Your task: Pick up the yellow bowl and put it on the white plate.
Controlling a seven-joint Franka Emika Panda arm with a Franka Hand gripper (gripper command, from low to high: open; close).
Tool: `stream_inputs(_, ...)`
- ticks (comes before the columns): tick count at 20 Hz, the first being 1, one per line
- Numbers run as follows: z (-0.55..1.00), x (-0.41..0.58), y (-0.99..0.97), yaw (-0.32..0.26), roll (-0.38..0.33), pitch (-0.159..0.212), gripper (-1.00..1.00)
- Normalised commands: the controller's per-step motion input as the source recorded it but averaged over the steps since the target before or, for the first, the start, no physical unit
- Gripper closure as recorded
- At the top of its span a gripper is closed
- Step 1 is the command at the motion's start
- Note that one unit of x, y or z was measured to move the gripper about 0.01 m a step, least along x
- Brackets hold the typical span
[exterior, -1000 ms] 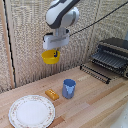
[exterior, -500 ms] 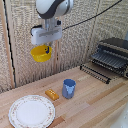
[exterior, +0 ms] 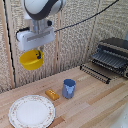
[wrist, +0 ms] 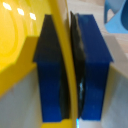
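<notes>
Your pincer (exterior: 36,53) pinches the yellow bowl (exterior: 31,60) by its thin rim, high above the counter (exterior: 100,107) and the white plate (exterior: 32,111), so letting go now could make it fall and bounce off.

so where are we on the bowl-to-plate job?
Done: the bowl is grasped and lifted clear of the table; in the wrist view the jaws pinch its rim. In hand: the gripper holds it in the air, above and slightly toward the exterior view's left of the plate. Left: lower it onto the plate and release.
</notes>
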Motion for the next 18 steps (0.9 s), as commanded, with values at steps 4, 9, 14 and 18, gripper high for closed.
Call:
stream_inputs(4, -0.6, -0.11, 0.19, 0.0, -0.002, -0.034, 1.0)
stream_inputs(9, -0.57, 0.0, 0.01, 0.02, -0.009, -0.074, 1.0)
stream_inputs(14, -0.54, 0.0, 0.03, 0.024, -0.028, -0.034, 1.0)
stream_inputs(18, -0.58, -0.02, 0.09, 0.022, -0.066, 0.0, 1.0)
